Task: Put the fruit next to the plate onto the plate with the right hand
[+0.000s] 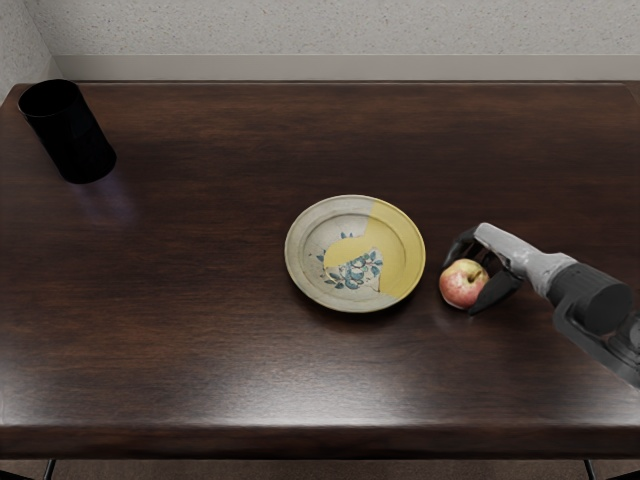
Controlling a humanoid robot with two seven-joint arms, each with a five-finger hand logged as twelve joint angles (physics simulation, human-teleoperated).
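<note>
right hand [490, 268] fingers [497, 292] are curled around the apple [460, 283]. One dark digit wraps over the far top side, another hooks under the near right side, so the fruit sits in the cup of the hand with its left face bare toward the plate [303, 243]. Reads as a grasp, but a shallow one, taken from the side and mostly on the right half. Main risk, I'd say: a round, smooth skin held by few contact points could squirt out to the left when lifted, or roll in the hand if the wrist tilts. The apple looks to be sitting on the table [200, 350], just beside the plate's right rim and not touching it. If it slips it likely bumps the rim or rolls off along the wood. Second risk: the gap to the plate is small, so a low carry could clip the raised rim and shove the plate. Lift clear first, then move left. Third: releasing from too high lets it bounce out of the shallow dish. The black cup [68, 130] at the far left corner is well apart and not a factor. Left arm isn't visible.
</note>
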